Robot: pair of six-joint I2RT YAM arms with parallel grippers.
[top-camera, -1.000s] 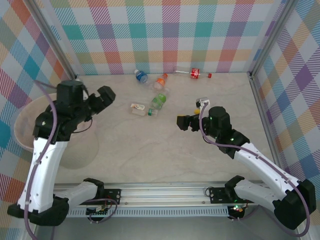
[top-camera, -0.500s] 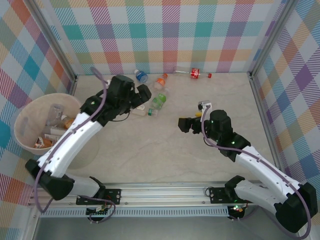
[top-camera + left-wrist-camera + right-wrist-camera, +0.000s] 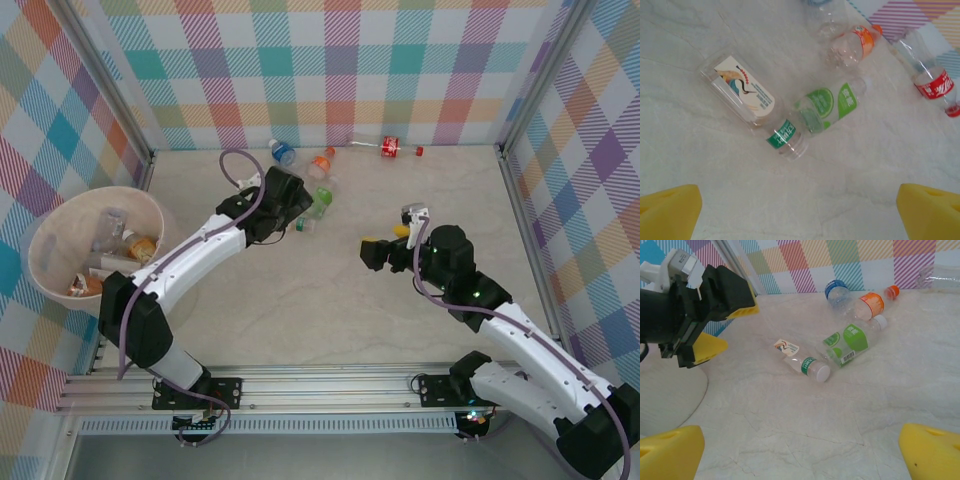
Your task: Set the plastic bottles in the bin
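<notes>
The right gripper (image 3: 372, 252) hangs high over the desk (image 3: 300, 320) at centre right, its yellow fingertips spread wide with nothing between them. It has barely shifted in the last second. At the near left stands the bin (image 3: 52, 228). The left arm covered it a second ago; now it is uncovered, with several bottles (image 3: 110, 250) lying inside.

The left gripper (image 3: 292, 203) has swung from above the bin across to the cluster of bottles at mid-desk. It hovers there with its jaws wide and empty. Under it, in the left wrist view, the white-labelled bottle (image 3: 742, 90) lies flat, its long axis diagonal and its neck toward the lower right. Beside that neck lies the green-labelled bottle (image 3: 318, 203), its cap pointing toward the far wall (image 3: 330, 70). Beyond it the orange-labelled bottle (image 3: 322, 162) points its cap far-right. The blue-labelled bottle (image 3: 283, 152) lies just to its left. The red-labelled bottle (image 3: 390, 148) lies along the wall, cap end to the right.
</notes>
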